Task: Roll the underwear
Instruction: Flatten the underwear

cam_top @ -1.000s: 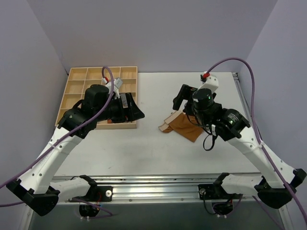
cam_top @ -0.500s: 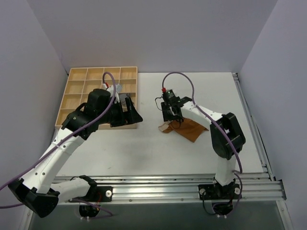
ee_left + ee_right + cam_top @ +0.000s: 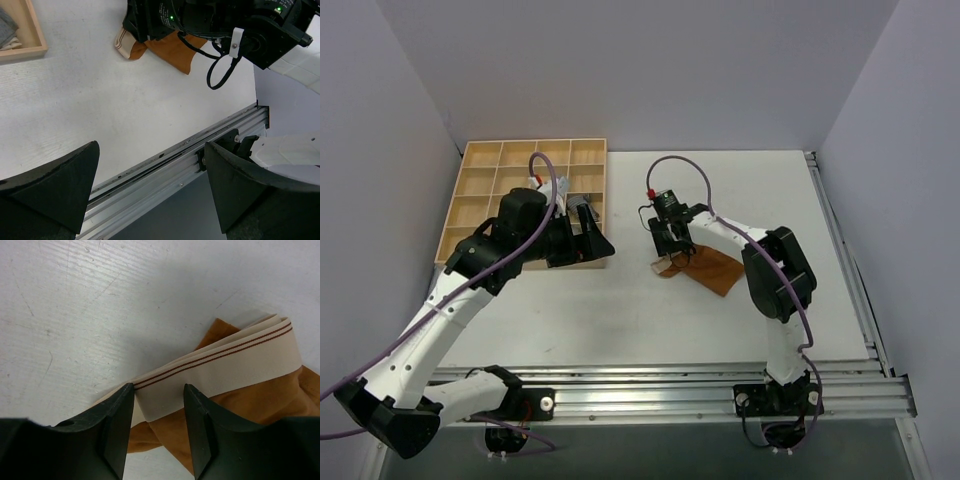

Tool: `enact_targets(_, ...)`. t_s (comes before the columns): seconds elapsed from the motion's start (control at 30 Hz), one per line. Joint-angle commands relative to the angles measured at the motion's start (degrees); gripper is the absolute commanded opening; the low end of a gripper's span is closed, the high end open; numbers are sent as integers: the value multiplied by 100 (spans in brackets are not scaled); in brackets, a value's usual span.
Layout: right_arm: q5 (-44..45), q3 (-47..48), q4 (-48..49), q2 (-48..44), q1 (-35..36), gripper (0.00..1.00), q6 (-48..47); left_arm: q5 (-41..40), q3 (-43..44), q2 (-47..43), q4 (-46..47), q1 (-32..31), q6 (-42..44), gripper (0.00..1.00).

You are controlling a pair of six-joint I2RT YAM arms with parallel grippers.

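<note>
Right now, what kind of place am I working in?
Probably a lab robot cell: plain walls around a white table, an aluminium rail along its near edge, a wooden compartment tray.

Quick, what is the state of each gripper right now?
Left gripper: open, holding nothing.
Right gripper: open, over the pale beige band of the soft caramel-brown fabric underwear, not gripping it.

What I see besides the job
I see a wooden divider tray (image 3: 480,170) at upper left on the white worktop (image 3: 620,310), a grey cloth (image 3: 6,27) in a corner compartment, and a metal rail (image 3: 650,385) along the bottom.
</note>
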Motion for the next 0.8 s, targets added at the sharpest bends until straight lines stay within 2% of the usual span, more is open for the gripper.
enact_targets(0.0,29,45,-26,178,43,40,-189,-23,81,114,105,31,-41,95)
enact_targets(0.2,-85,10,18,187,51,45,-206,-23,178,334,122,48,2,95)
enact_targets(0.43,177,-218,18,151,104,48,-198,-6,205,430,166,75,20,94)
enact_targets(0.53,476,-140,-166,196,87,30,-66,-67,143,492,131,83,3,95)
enact_targets(0.57,538,-113,-245,178,78,18,-31,-102,91,509,79,83,-15,96)
enact_targets(0.63,469,-25,-316,47,17,4,48,-233,-23,571,52,75,-138,100)
enact_targets(0.67,390,1,-359,-15,-10,0,170,-260,-119,580,78,83,-190,100)
enact_targets(0.7,250,19,-447,-85,-10,0,241,-278,-321,615,148,75,-304,94)
enact_targets(0.77,4,54,-587,-340,-19,0,504,-252,-524,711,375,57,-401,88)
